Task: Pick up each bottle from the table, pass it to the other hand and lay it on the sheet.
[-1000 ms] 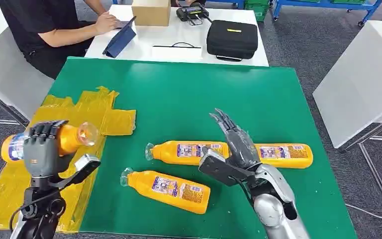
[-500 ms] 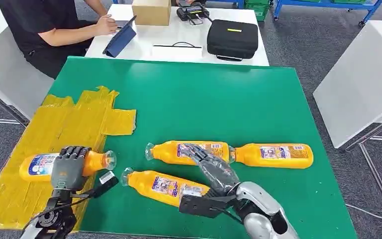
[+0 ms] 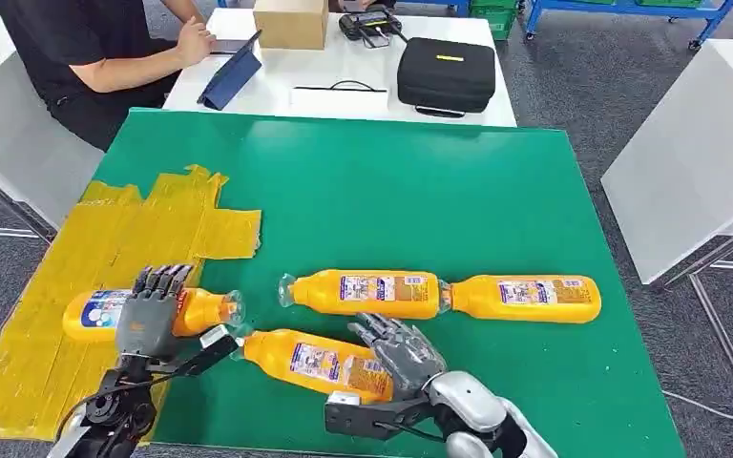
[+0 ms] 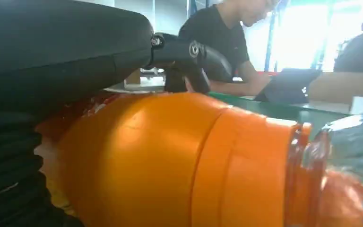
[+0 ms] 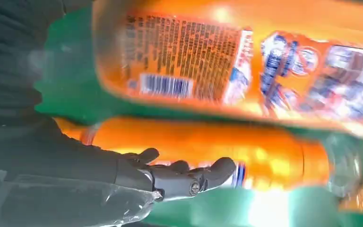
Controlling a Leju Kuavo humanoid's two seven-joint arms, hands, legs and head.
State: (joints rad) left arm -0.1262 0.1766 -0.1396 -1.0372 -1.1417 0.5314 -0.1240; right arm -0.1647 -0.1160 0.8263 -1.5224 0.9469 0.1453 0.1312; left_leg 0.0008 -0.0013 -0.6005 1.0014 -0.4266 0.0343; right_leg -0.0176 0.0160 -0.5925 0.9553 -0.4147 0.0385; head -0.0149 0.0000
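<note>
My left hand (image 3: 149, 313) has its fingers (image 3: 160, 280) draped over an orange plastic bottle with a blue-and-white label (image 3: 105, 310), lying on the crinkled yellow sheet (image 3: 86, 250); whether they grip or merely rest, I cannot tell. My right hand (image 3: 398, 350) hovers with fingers (image 3: 382, 329) spread wide over the base of a second orange bottle (image 3: 310, 360) on the green worktop (image 3: 420, 191). Two more orange bottles (image 3: 361, 292) (image 3: 525, 297) lie end to end just beyond those fingers.

I judge the round bottle could roll off the sheet on release, its neck sitting at the sheet's edge. Labels show a barcode; the print is unreadable.
</note>
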